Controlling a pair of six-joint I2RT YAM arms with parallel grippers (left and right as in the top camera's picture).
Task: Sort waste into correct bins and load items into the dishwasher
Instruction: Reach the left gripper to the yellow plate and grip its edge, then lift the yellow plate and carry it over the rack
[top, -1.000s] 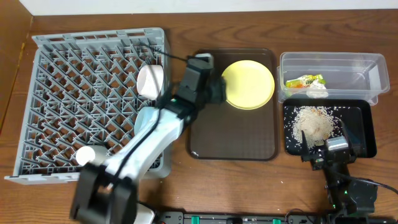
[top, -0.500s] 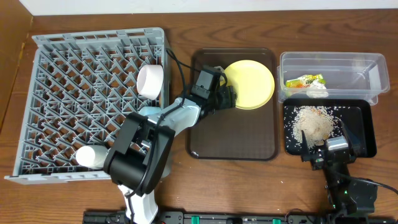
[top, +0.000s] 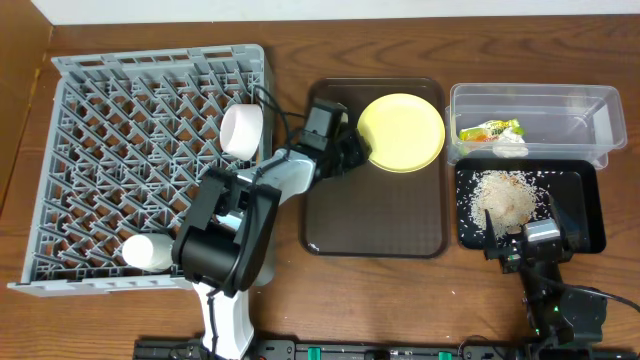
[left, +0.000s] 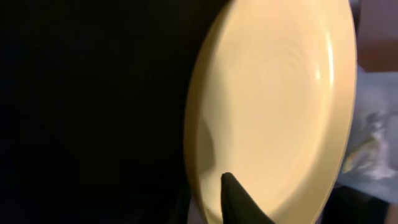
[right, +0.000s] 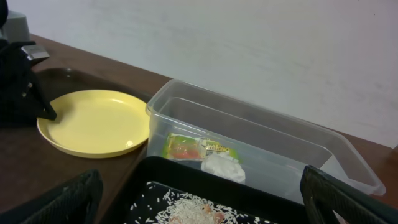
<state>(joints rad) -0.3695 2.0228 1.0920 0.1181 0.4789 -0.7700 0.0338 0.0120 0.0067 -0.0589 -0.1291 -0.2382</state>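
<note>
The pale yellow plate (top: 405, 132) (left: 280, 93) (right: 93, 121) lies at the back of a dark brown serving tray (top: 375, 215). My left gripper (top: 352, 150) (left: 208, 194) is shut on the plate's left rim, one finger (left: 239, 202) on top and the other under the edge. The grey dish rack (top: 120, 120) holds a white bowl (top: 241, 130) and a white cup (top: 145, 250). The clear tub (top: 590, 115) (right: 298, 143) contains the snack wrapper (top: 488, 129) (right: 186, 148) and crumpled paper (top: 511, 148) (right: 225, 167). Rice (top: 503, 195) (right: 186, 208) sits in the black tray (top: 585, 225). My right gripper (top: 518, 225) (right: 205, 205) hangs open at that tray's front edge.
The rack stands at the table's left, the brown tray in the middle, both bins at the right. The left arm (top: 235, 225) lies across the rack's right wall and hides part of it. A wall (right: 249, 50) stands behind the table.
The left jaws have come together on the plate's left rim. The left arm has swung and its wrist has dropped beside the plate. The right arm has not moved.
</note>
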